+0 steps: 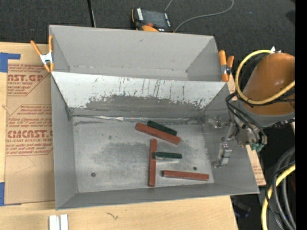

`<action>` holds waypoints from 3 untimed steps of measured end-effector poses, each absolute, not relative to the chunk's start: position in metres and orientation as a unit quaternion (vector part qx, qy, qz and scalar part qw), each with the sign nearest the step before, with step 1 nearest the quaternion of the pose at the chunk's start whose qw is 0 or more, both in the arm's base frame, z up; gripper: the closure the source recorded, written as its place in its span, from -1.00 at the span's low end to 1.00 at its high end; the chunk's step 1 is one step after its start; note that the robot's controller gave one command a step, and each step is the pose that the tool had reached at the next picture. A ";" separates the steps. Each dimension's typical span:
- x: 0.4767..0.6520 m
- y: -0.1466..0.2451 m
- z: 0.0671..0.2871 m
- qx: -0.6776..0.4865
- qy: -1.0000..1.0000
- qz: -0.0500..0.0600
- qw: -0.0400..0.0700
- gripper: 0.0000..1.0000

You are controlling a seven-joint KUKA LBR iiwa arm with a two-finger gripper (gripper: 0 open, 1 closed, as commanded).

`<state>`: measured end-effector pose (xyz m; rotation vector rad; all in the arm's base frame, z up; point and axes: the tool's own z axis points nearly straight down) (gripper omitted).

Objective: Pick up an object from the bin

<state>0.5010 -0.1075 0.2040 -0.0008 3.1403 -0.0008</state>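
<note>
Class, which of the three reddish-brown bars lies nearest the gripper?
The reddish-brown bar lying crosswise at the floor's lower right, just left of the gripper; the middle bar and the slanted upper bar lie farther left.

Setting: robotics laboratory, test bench.

Evidence:
- One grey metal bin (62,143) with sloped walls and a scratched, scuffed inner surface, set on a pale wooden bench top (144,214).
- One industrial robot arm (268,83) at the bin's right rim, its wrist under an orange cover and looped with yellow and black cables (240,75).
- One corded black-and-orange device (151,19) on the dark floor (48,4) behind the bin.
- One black stand pole (88,4) near that device.
- Bin contents: a few plain red-brown and dark green bars (158,133), lying loose.
</note>
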 end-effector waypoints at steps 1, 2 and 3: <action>0.519 -0.061 0.068 -0.048 0.999 0.000 0.002 -1.00; 0.519 -0.062 0.073 -0.048 0.999 -0.001 0.000 1.00; 0.504 -0.036 0.222 -0.128 0.992 -0.001 0.005 1.00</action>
